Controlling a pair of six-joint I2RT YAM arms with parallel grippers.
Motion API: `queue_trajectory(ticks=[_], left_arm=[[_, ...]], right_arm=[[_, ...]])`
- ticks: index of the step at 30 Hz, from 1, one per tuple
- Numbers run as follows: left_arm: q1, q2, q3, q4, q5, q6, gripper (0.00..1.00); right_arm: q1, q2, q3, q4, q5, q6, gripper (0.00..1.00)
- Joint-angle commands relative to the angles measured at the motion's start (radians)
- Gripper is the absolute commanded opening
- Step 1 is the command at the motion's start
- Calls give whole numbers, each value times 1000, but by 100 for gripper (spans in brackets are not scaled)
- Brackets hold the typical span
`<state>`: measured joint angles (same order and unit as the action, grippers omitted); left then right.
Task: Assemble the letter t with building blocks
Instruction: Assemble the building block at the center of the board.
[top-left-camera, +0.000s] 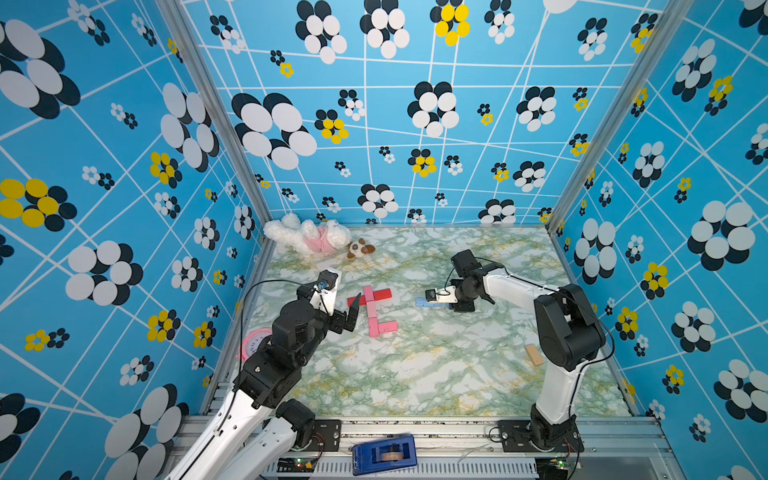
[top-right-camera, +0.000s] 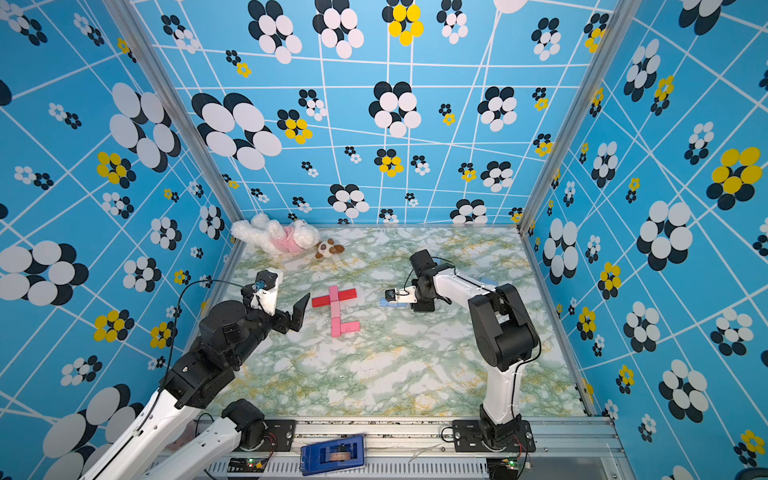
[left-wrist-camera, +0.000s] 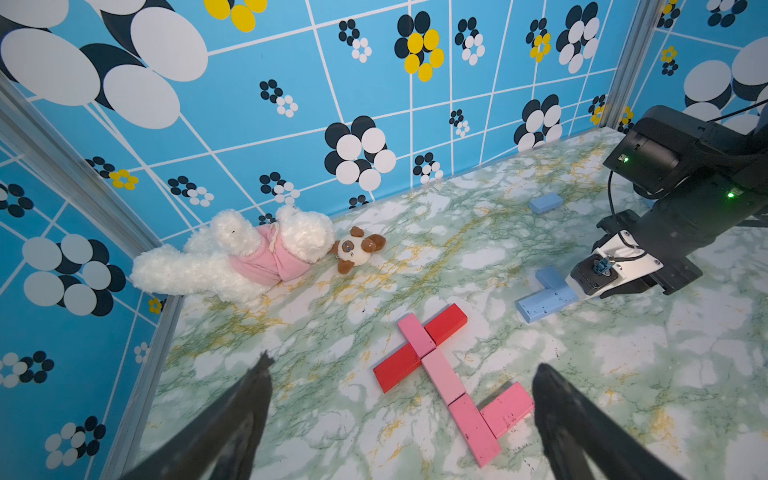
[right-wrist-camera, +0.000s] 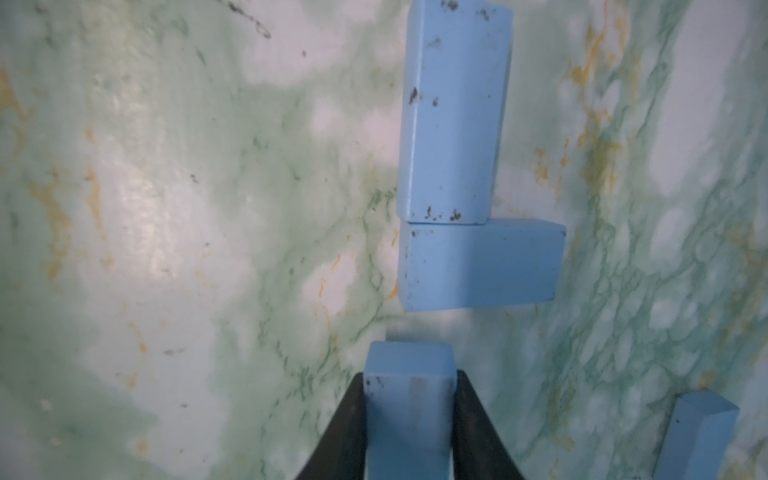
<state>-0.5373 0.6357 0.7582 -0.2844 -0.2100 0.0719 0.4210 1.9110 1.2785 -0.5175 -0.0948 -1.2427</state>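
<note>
The left gripper (left-wrist-camera: 403, 362) is recorded with its jaws wide apart and nothing between them, just beside the pink-and-red figure (top-left-camera: 371, 309), off one end of its red crossbar (top-left-camera: 376, 296). The figure is laid flat on the table (top-left-camera: 436, 374): three pink blocks in line as a stem, two red blocks across it, and a further pink block (top-left-camera: 387, 327) set sideways at the foot. The right gripper (right-wrist-camera: 409, 376) is clamped on a light blue block (right-wrist-camera: 409, 415), near the figure on the side opposite the left gripper, just short of two light blue blocks (right-wrist-camera: 453, 112) touching in an L. A tan block (top-left-camera: 534, 354) is seen well apart from the figure.
</note>
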Motion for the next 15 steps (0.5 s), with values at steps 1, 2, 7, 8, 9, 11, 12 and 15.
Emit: queue_trajectory(ticks=[1,2,7,8,9,11,12,15], left_arm=[[-5,-9,-11,10,6,3,99],[-5,-10,-11,10,6,3,99],[-4,-8,-11,10,8,3,99],[-5,-9,-11,9,7,3,99],[-5,-9,-11,9,9,4,99],[-4,-8,-11,8,6,5,99],[-5,-8,-11,8,7,4,99],[-4,-8,-11,8,8,5,99]], right_arm=[[9,18,32,-33,-27,8,2],[9,20,34,-34,-27,10,2],[11,32,45,-37,-25,17,3],[12,35,46,-38,-26,17,3],[10,37,48,-38,-26,18,3],[13,41,51,-39,-24,18,3],[13,44,54,-39,-25,19,3],[14,49,57,-41,-23,20,4]])
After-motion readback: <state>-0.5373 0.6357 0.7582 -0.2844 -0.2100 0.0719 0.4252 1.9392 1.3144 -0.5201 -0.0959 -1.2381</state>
